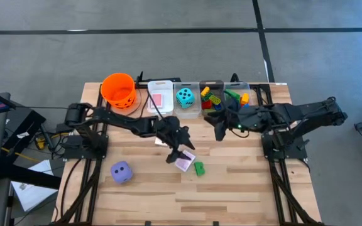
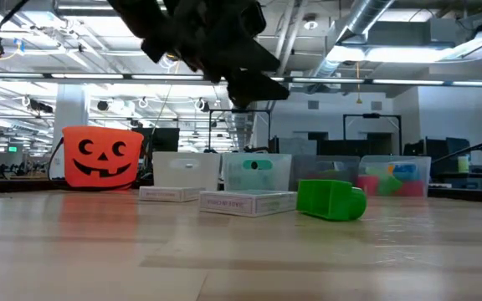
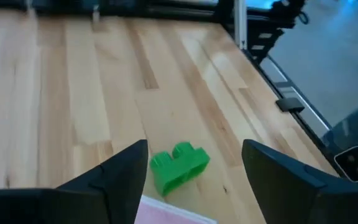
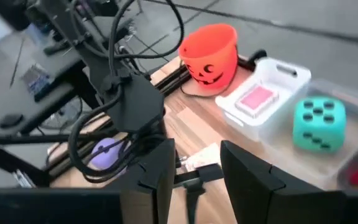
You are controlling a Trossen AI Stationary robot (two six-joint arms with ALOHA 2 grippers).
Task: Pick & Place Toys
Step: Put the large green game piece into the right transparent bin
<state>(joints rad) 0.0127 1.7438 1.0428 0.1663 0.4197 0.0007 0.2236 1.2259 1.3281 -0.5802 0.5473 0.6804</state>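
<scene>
My left gripper [image 1: 180, 152] hangs open and empty above mid-table, over a green brick [image 3: 179, 165] and a pink-backed card [image 1: 184, 164] that lie flat on the wood. In the left wrist view the brick shows between the two fingers, well below them. In the low view the brick [image 2: 331, 201] lies right of the card [image 2: 247, 201], and a second card [image 2: 170, 194] lies further left. A purple die [image 1: 120, 172] sits on the table at near left. My right gripper [image 1: 220, 132] is open and empty just in front of the bins; it also shows in the right wrist view [image 4: 197, 149].
An orange pumpkin bucket [image 1: 118, 90] stands at the far left. Beside it is a row of bins: a white one with a pink card [image 1: 160, 99], a clear one with a teal die [image 1: 185, 97], and clear ones with coloured bricks [image 1: 211, 99]. Bare wood lies toward the near edge.
</scene>
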